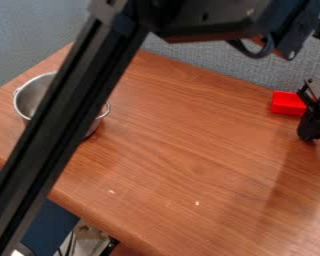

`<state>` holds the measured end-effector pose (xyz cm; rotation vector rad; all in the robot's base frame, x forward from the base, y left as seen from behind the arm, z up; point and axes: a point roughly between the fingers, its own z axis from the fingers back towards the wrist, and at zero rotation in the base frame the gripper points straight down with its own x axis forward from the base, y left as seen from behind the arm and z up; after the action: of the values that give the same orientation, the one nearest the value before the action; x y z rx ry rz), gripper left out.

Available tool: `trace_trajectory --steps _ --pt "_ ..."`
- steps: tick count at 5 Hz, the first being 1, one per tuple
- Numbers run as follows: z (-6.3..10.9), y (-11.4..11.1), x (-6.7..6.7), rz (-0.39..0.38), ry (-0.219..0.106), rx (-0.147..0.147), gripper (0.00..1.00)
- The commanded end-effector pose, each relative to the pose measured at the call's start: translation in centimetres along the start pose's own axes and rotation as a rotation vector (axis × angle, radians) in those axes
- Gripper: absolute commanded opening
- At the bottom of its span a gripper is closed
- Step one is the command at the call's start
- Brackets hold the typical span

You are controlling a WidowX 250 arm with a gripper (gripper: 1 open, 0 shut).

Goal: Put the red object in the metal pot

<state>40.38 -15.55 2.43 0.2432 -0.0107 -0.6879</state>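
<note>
Wooden table [190, 150], grey-blue wall [29, 30] behind, soft light

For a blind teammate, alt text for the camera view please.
A small red block lies on the right of the wooden table, the robot's dark jaws shut right at it. A metal pot stands far left, partly hidden by the black arm.

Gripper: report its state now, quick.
Gripper: closed, right beside the red object; whether it grips it cannot be told.

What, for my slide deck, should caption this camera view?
Gripper shut at the red object on a wooden table; metal pot far left.
</note>
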Motion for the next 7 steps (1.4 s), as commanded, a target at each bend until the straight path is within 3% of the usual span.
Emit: trace_trajectory --steps 1,2,3,4,5,6,7 --pt "6.4 1.9 -0.2 0.069 -0.110 0.090 0.00" --pt "9.1 4.3 -2.4 0.184 -0.109 0.148 0.00" --pt "11.9 6.7 -4.3 0.274 -0.094 0.152 0.00" --pt "11.4 7.6 -3.7 0.315 -0.066 0.122 0.00" --pt "10.5 8.2 -3.9 0.334 -0.037 0.081 1.00" --pt "9.4 8.9 -4.1 0.292 -0.032 0.072 1.00" --pt "8.5 9.6 -4.2 0.188 -0.051 0.056 1.00"
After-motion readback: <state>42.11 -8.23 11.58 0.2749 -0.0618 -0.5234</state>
